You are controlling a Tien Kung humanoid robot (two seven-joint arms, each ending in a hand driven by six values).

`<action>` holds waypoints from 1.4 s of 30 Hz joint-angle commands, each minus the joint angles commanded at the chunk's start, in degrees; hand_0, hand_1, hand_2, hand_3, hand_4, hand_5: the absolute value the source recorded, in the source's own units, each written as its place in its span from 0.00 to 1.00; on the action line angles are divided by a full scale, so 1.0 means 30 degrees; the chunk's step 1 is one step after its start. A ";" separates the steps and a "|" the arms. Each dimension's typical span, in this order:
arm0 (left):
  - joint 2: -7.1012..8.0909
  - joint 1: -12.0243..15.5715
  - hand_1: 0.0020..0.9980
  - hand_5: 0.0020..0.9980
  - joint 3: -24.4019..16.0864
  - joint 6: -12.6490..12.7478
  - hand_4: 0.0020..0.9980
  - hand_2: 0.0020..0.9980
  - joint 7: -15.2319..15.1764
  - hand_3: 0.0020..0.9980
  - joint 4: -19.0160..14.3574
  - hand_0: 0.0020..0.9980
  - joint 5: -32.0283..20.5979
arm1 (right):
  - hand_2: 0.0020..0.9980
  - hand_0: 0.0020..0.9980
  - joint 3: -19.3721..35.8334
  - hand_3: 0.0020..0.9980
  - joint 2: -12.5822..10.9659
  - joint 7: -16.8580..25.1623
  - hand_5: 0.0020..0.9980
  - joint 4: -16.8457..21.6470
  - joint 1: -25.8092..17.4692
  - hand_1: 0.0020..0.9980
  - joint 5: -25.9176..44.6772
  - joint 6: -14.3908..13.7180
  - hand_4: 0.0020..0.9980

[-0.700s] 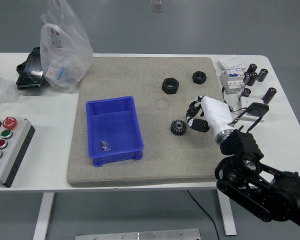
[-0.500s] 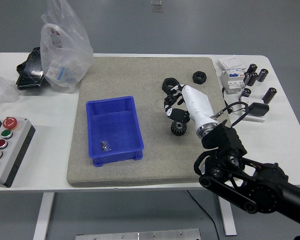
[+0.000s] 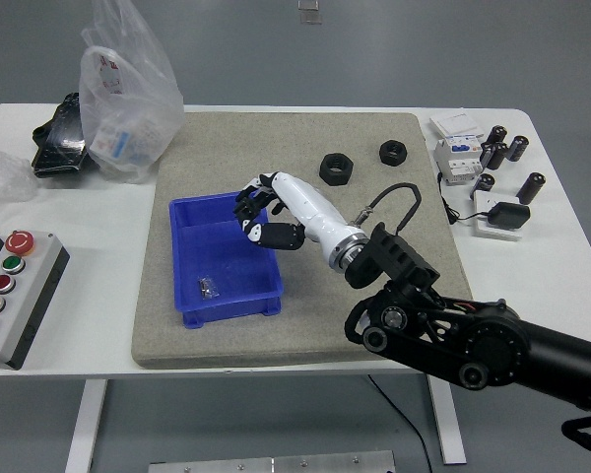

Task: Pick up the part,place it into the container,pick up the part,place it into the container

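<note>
My right hand (image 3: 259,215) reaches in from the lower right and hovers over the right rim of the blue container (image 3: 220,201). Its fingers are curled around a small black gear (image 3: 249,208), which is mostly hidden in the grasp. A small dark part (image 3: 208,288) lies on the container floor near the front. Two black hex nuts (image 3: 336,168) (image 3: 392,151) rest on the grey mat (image 3: 374,315) behind the arm. The left arm is out of view.
A plastic bag (image 3: 128,94) and a black object (image 3: 57,136) stand at the back left. A button box (image 3: 10,294) sits at the left edge. A circuit breaker (image 3: 456,153), several black cylinders (image 3: 502,148) and a white adapter (image 3: 502,215) lie at the right.
My right hand carried its gear past the one on the mat and swung left to above the blue container's right rim. The gear on the mat is now hidden by the arm.
</note>
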 joint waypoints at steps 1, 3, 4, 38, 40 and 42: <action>0.0004 -0.0008 0.54 0.40 0.0000 -0.0005 0.73 0.54 0.0006 0.62 0.0000 0.63 0.0009 | 0.71 0.67 -0.0009 0.71 0.0021 -0.0033 0.06 -0.0016 0.0049 0.72 0.0031 0.0223 0.47; 0.0011 -0.0014 0.54 0.40 -0.0048 -0.0001 0.73 0.54 0.0021 0.62 0.0000 0.63 0.0058 | 0.71 0.67 0.0019 0.71 0.0047 -0.0070 0.06 -0.0033 0.0086 0.72 -0.0015 0.0491 0.47; 0.0014 -0.0012 0.53 0.40 -0.0067 0.0000 0.73 0.54 0.0029 0.62 0.0000 0.63 0.0079 | 0.77 0.72 0.0042 0.75 0.0054 -0.0079 0.09 -0.0033 0.0092 0.75 -0.0080 0.0566 0.58; -0.0027 0.0032 0.53 0.40 0.0073 0.0014 0.72 0.54 -0.0127 0.62 0.0000 0.63 -0.0383 | 0.88 0.63 0.3652 0.94 -0.1948 -0.5285 0.37 -0.0377 -0.3254 0.78 -0.5667 0.7681 0.80; -0.0030 0.0029 0.53 0.39 0.0107 0.0015 0.72 0.54 -0.0138 0.62 0.0000 0.63 -0.0428 | 0.88 0.60 0.3661 0.94 -0.1922 -0.5285 0.39 -0.0637 -0.3323 0.78 -0.5902 0.7895 0.81; -0.0037 0.0031 0.53 0.39 0.0113 0.0020 0.72 0.54 -0.0131 0.62 0.0000 0.63 -0.0430 | 0.88 0.60 0.3642 0.94 -0.1926 -0.5285 0.39 -0.0833 -0.3383 0.78 -0.6021 0.7967 0.81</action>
